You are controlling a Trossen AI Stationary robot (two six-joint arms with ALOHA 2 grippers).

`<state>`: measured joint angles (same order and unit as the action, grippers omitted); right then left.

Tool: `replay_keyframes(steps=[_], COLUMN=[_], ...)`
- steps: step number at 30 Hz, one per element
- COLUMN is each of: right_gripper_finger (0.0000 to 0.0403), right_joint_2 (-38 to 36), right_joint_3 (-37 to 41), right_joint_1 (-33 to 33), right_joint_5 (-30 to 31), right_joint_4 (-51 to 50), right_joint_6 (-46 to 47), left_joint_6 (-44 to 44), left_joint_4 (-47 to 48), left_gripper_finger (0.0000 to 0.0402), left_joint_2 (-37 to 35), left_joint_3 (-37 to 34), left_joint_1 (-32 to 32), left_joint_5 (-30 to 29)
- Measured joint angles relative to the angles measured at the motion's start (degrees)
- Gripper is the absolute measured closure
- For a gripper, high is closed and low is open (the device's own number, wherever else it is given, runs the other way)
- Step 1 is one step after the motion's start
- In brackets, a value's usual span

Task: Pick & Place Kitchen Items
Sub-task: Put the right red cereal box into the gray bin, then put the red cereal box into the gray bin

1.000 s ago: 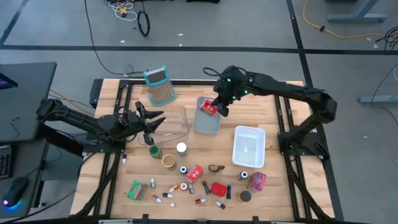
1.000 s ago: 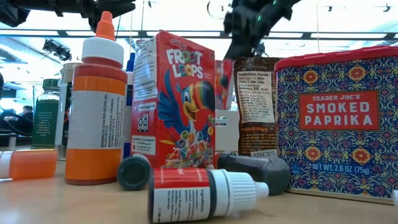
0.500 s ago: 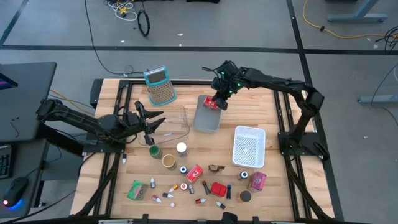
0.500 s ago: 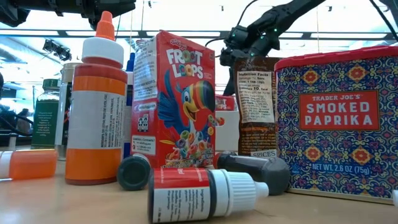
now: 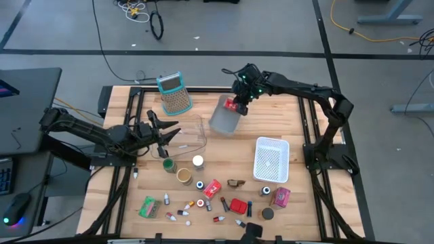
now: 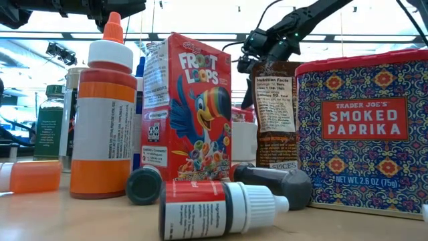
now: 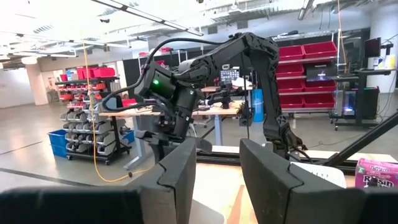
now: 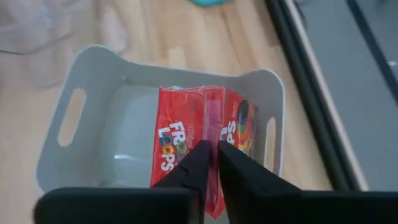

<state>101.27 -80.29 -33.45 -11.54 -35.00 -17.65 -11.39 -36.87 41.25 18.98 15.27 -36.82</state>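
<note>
My right gripper [image 5: 235,105] is over the far middle of the table, shut on a small red Froot Loops box [image 8: 180,130]. The box sits inside the opening of the grey handled bin [image 8: 81,118], which stands askew in the high view [image 5: 218,122]. My left gripper [image 5: 171,132] waits open at the table's left, beside a clear plastic container [image 5: 193,132]; its fingers [image 7: 180,168] frame the right arm farther off. Several small kitchen items lie along the near part of the table, among them a second red box [image 5: 212,188] and a pink packet [image 5: 281,196]. My right gripper pinches the red box by its upper edge [image 8: 209,121], between the two printed faces, coming from above and pointing down. The box hangs below the fingers inside the grey bin. Whether its lower end rests on the bin's floor, I cannot tell.
A teal-handled grater [image 5: 174,95] lies at the far left and a white mesh basket [image 5: 271,159] at the right. In the low view an orange bottle [image 6: 107,114], a Froot Loops box [image 6: 197,107] and a paprika tin [image 6: 364,134] stand close by.
My right gripper has carried the red box a little toward the far edge and lowered it into the grey bin. The bin has shifted toward the far-left and turned askew. My left arm has kept still.
</note>
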Motion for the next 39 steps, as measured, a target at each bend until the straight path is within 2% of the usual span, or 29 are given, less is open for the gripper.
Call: replay_keyframes(steps=[10,17,20,27,29,33,37,39], right_gripper_finger=[0.0281,0.0266,0.0268,0.0275,0.0275,0.0267,0.0251,0.0240], right_joint_2=[0.00,-0.63,-2.17,-7.68,-9.38,-11.57,-11.79,-11.26], right_joint_3=[0.00,0.03,0.04,0.04,0.04,0.04,0.04,0.04], right_joint_1=[-0.09,-0.10,0.14,3.62,5.15,9.70,16.26,19.92], right_joint_5=[10.04,18.68,20.12,14.53,10.33,-0.64,-7.35,-8.76], right_joint_4=[1.58,3.08,3.08,3.07,2.93,0.81,2.19,3.16], right_joint_6=[3.63,3.61,3.65,6.25,6.37,-2.40,-3.31,-2.40], left_joint_6=[0.02,0.01,0.01,0.00,0.02,0.02,0.02,0.02], left_joint_4=[0.16,0.14,0.12,0.11,0.12,0.12,0.14,0.14], left_gripper_finger=[0.0270,0.0270,0.0270,0.0270,0.0270,0.0270,0.0270,0.0270], left_joint_2=[0.00,0.00,0.00,0.00,-0.02,0.00,-0.01,0.00], left_joint_3=[0.02,0.04,0.04,0.04,0.04,0.04,0.04,0.04], left_joint_1=[0.00,0.01,0.00,0.00,0.00,0.00,0.01,0.00], left_joint_5=[0.00,0.01,0.00,0.02,0.00,0.02,0.01,0.00])
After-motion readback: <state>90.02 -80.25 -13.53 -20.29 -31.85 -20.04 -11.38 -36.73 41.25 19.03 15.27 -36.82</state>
